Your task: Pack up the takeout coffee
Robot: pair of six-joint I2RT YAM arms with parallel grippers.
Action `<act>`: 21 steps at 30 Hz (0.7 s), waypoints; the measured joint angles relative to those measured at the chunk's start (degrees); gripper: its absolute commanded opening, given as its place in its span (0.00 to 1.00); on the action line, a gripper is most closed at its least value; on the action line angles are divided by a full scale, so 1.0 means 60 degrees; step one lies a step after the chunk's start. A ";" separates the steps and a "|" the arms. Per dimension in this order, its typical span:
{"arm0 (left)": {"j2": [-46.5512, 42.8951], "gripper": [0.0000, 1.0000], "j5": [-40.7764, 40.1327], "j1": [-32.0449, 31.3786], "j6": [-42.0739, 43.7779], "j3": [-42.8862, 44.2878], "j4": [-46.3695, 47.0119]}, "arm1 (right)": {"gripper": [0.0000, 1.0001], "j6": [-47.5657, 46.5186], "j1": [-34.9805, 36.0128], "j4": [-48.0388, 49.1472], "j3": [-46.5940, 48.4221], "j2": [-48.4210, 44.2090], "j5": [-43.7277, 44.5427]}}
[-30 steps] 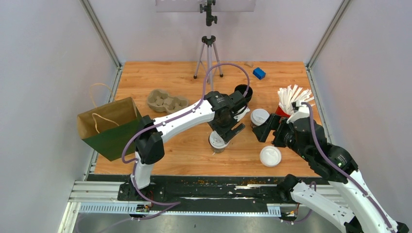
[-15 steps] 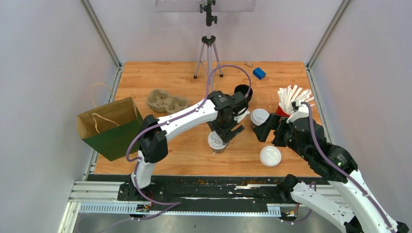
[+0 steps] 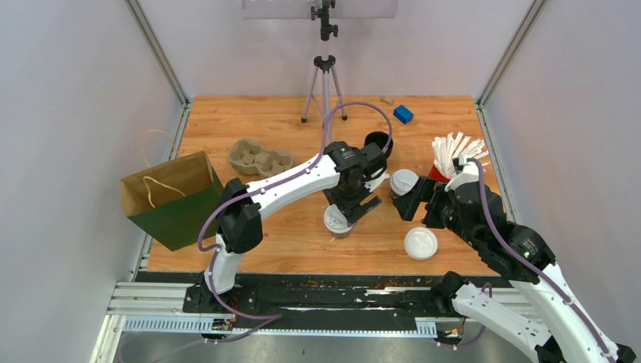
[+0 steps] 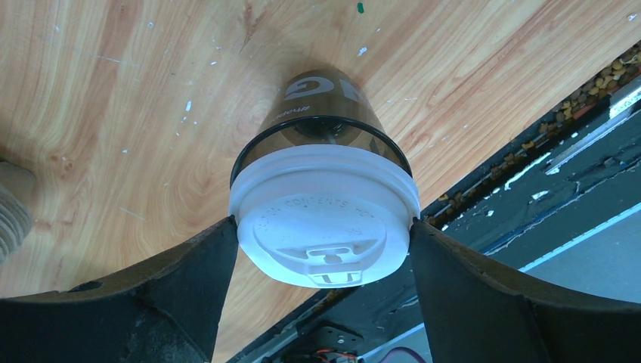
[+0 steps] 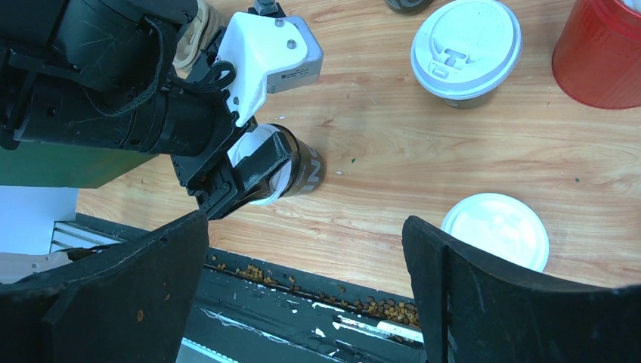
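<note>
One takeout coffee (image 3: 336, 220), a dark cup with a white lid, stands near the table's front middle. My left gripper (image 3: 344, 215) hangs over it from above. In the left wrist view both fingertips touch opposite sides of the coffee's lid (image 4: 325, 227), and the left gripper (image 4: 323, 224) is opening at a wide spread; the same coffee (image 5: 301, 171) shows in the right wrist view. The second takeout coffee (image 3: 403, 183) (image 5: 465, 47) stands to the right. Just right of it hovers my right gripper (image 3: 414, 204) (image 5: 302, 227), open and holding nothing.
A loose white lid (image 3: 420, 243) (image 5: 495, 231) lies front right. A red cup of white stirrers (image 3: 453, 159) stands at the right. A pulp cup carrier (image 3: 259, 157) and a green and brown paper bag (image 3: 170, 198) are at the left. A black cup stack (image 3: 378, 142), tripod (image 3: 325, 87) and blue block (image 3: 403, 114) are behind.
The left arm's elbow has shifted a little to the right while its gripper stays at the cup's lid. The right arm has not moved.
</note>
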 measured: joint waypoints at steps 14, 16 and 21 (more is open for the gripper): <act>0.0251 1.00 0.0197 0.0000 0.0036 0.0084 0.0033 | 1.00 -0.0022 -0.0004 0.0000 0.0000 -0.0004 0.0000; 0.0273 1.00 0.0146 0.0000 0.0036 0.0233 -0.0018 | 1.00 -0.0047 0.0000 0.0000 0.0000 -0.0004 -0.0004; 0.0208 1.00 -0.0299 0.0018 0.0022 0.0900 0.0069 | 1.00 -0.0095 -0.0004 0.0004 0.0000 -0.0004 -0.0098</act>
